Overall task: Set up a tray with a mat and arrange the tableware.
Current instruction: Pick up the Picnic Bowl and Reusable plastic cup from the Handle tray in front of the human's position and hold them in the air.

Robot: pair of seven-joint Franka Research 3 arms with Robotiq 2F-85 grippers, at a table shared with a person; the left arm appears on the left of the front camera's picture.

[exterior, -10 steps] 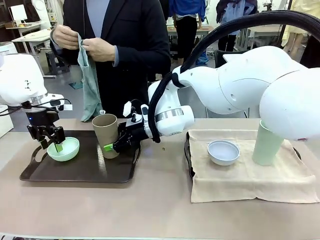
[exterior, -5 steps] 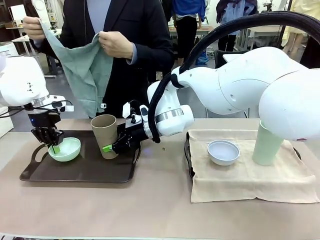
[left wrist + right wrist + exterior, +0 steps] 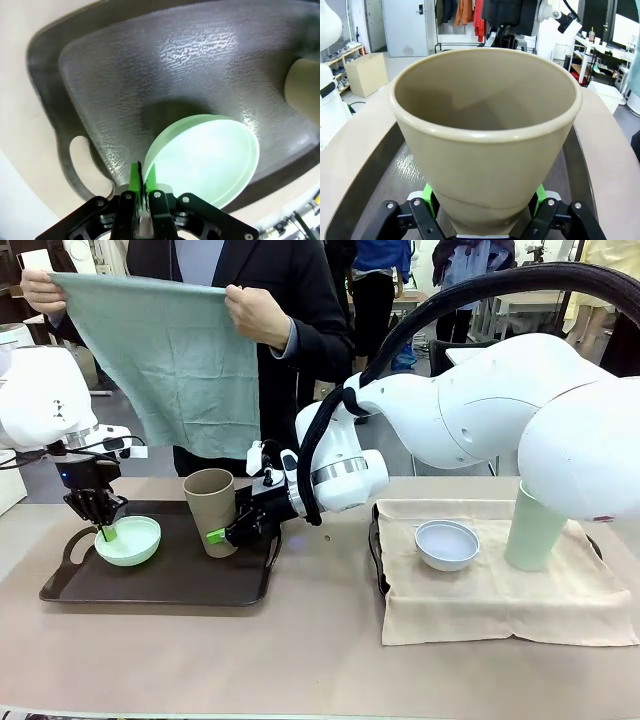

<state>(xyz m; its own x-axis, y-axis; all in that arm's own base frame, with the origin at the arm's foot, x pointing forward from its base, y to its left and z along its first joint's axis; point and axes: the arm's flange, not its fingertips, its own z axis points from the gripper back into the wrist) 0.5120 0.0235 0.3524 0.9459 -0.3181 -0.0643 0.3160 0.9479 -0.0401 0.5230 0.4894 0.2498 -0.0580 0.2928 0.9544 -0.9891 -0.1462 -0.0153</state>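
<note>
The person's hands (image 3: pixel 258 312) have spread the grey-green cloth (image 3: pixel 170 365) wide since a second ago. The left gripper (image 3: pixel 103 530) pinches the mint bowl's (image 3: pixel 128 540) rim on the dark tray (image 3: pixel 160 585). The right gripper (image 3: pixel 222 533) clasps the tan cup (image 3: pixel 208 502), tilted. No writing is readable.

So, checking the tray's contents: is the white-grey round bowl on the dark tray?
No, the white-grey round bowl sits on the beige cloth, apart from the dark tray.
</note>
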